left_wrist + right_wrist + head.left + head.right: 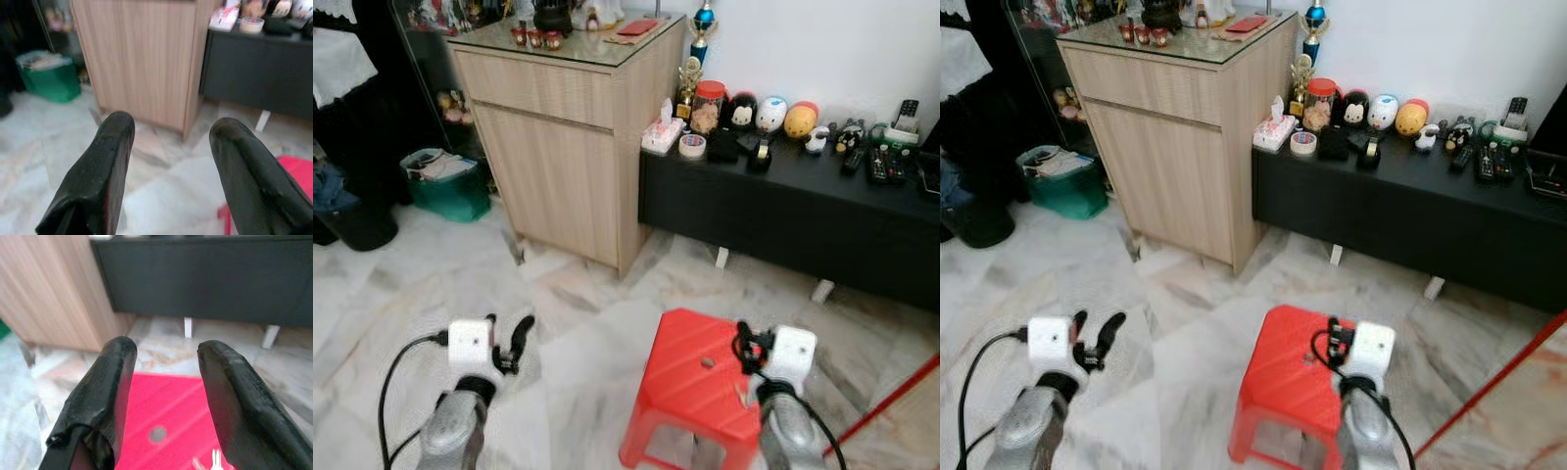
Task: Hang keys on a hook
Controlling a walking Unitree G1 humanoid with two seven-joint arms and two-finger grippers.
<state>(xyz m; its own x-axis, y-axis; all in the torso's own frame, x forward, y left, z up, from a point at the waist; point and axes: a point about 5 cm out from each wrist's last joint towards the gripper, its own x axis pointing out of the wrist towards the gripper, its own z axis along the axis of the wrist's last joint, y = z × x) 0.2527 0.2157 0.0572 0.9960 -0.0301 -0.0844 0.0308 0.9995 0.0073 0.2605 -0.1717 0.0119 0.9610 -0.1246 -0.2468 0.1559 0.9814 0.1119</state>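
Note:
A red plastic stool [690, 392] stands on the marble floor just ahead and to my right. A small pale item [741, 395] lies near its right edge, seen close as a white shape [213, 460]; I cannot tell whether it is the keys. My right gripper [744, 345] hovers over the stool's top, open, with nothing between its fingers [167, 346]. To the left, above bare floor, my left gripper [509, 333] is also open and empty [171, 125].
A tall wooden cabinet [568, 137] stands ahead. A low black bench [783, 211] to its right carries toys, tape and remotes. A green basket [445, 186] and a black bin [352, 223] sit at the far left. A red rod [891, 401] slants at the lower right.

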